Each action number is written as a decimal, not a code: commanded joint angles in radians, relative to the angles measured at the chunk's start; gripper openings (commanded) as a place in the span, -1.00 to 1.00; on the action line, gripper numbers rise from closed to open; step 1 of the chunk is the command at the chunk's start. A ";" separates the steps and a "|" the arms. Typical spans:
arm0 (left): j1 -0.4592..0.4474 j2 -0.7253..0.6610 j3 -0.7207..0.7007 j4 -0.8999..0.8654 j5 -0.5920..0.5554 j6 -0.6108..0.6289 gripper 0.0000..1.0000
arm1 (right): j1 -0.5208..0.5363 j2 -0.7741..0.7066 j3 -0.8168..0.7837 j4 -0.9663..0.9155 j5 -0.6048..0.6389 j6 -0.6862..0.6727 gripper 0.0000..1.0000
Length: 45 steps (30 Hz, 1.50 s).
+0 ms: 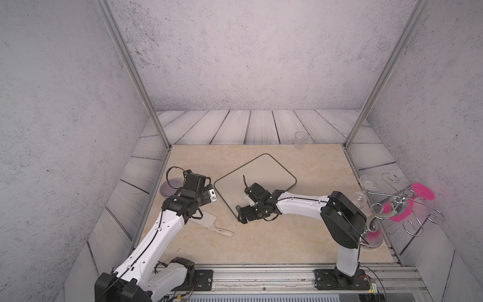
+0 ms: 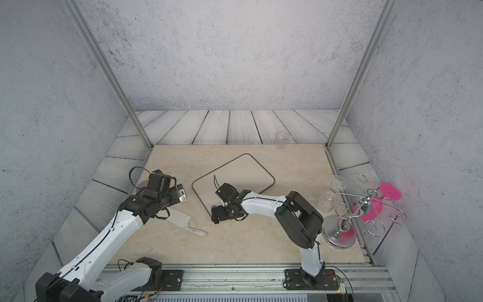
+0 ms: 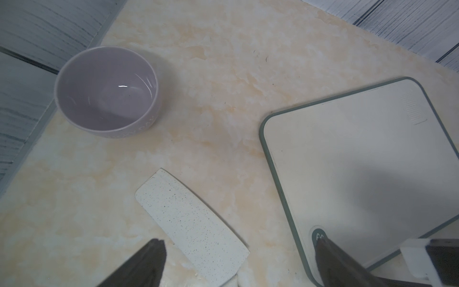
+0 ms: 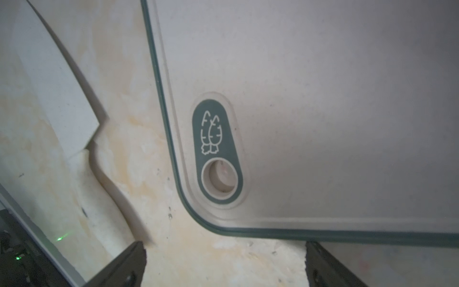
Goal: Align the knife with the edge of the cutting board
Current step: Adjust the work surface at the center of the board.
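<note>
1. Found the knife (image 1: 209,221) flat, seven o'clock of the cutting board (image 1: 261,172), clear of its rim, askew.
2. Found left gripper (image 3: 239,241) poised over its blade, spread and empty, to grasp.
3. Found right gripper (image 4: 224,244) spread at the board's tab corner; contact unclear.

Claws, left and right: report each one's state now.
Left claw: open, holding nothing, above the whitish speckled cleaver-shaped knife.
Right claw: open, holding nothing, by the corner of the pale beige green-rimmed cutting board.
</note>
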<state>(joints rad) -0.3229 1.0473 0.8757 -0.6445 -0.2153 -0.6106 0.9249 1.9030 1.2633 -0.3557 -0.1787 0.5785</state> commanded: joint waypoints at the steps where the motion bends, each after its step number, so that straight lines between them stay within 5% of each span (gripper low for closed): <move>1: -0.005 0.002 -0.018 -0.022 -0.012 -0.014 1.00 | -0.016 -0.023 0.068 -0.051 0.067 -0.073 0.98; 12: -0.005 0.166 -0.044 0.090 0.151 -0.043 0.99 | -0.303 -0.014 0.130 0.027 0.153 -0.073 0.98; 23: -0.005 0.396 -0.036 0.283 0.358 -0.076 0.99 | -0.597 0.267 0.485 -0.081 0.030 -0.103 0.98; 31: -0.005 0.629 0.106 0.298 0.427 -0.059 1.00 | -0.672 0.489 0.767 -0.210 -0.108 -0.140 0.98; 45: -0.005 0.814 0.251 0.265 0.482 -0.026 0.99 | -0.681 0.472 0.625 -0.170 -0.274 -0.098 0.98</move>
<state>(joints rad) -0.3229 1.8191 1.1084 -0.3687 0.2401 -0.6582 0.2321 2.4001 1.9697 -0.4858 -0.4103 0.4595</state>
